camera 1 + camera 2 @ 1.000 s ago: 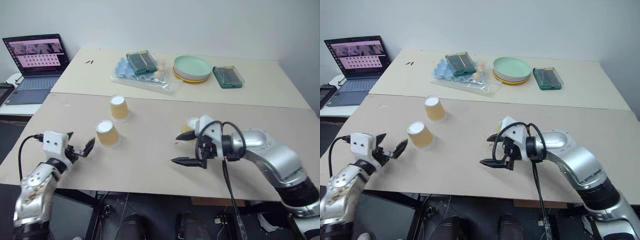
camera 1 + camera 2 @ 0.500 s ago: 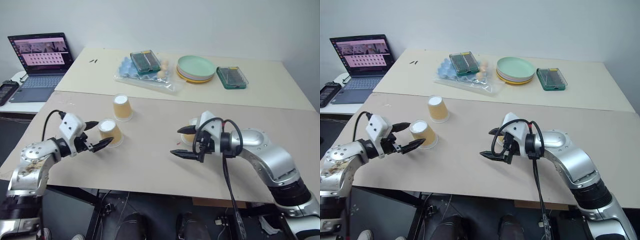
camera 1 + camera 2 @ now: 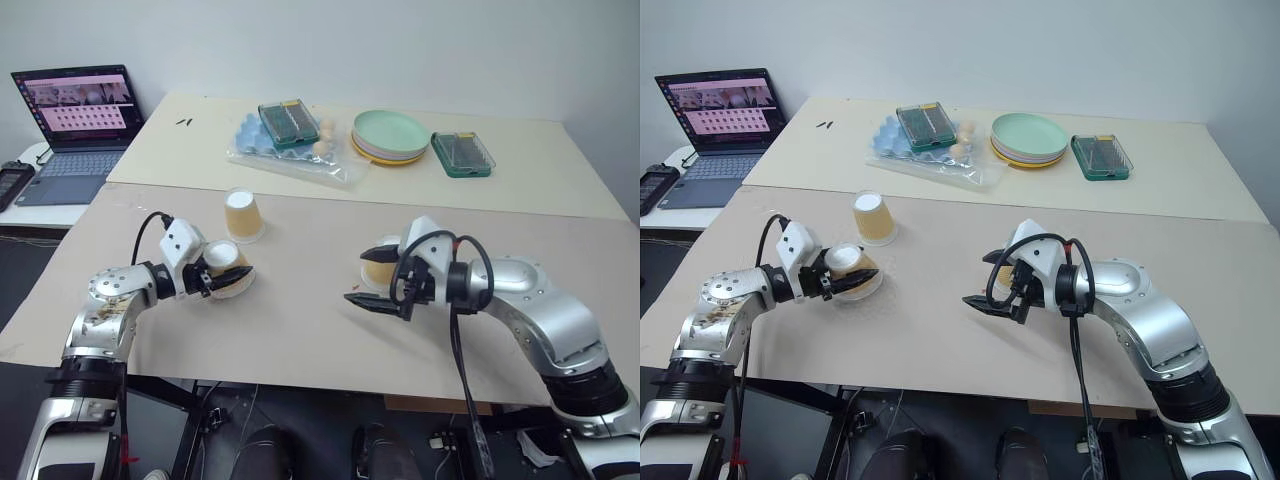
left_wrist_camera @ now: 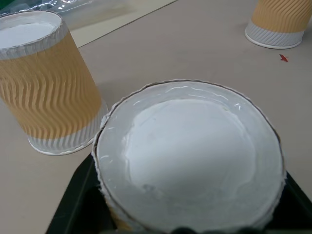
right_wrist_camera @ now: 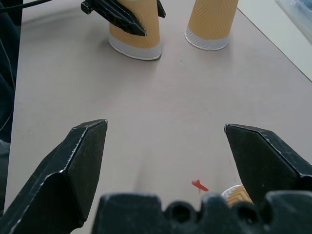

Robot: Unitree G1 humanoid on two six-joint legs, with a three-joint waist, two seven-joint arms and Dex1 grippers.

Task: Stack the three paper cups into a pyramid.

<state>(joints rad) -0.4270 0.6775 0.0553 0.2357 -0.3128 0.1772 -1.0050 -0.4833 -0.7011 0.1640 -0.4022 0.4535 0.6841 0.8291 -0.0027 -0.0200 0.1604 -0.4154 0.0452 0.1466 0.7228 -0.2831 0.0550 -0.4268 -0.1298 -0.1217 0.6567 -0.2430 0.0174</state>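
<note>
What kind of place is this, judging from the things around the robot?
Probably a lab or office workroom, not a home. Two plain tables stand against a bare white wall, an open laptop sits at one side, and test props lie about: stacked plates and paper cups.

3 paper cups (image 3: 244, 214); 2 green cases (image 3: 462, 154); 1 laptop (image 3: 72, 120)

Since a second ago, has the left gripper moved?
Yes. The left gripper moved in toward the paper cup on the table and closed on it; earlier it sat open, short of the cup.
</note>
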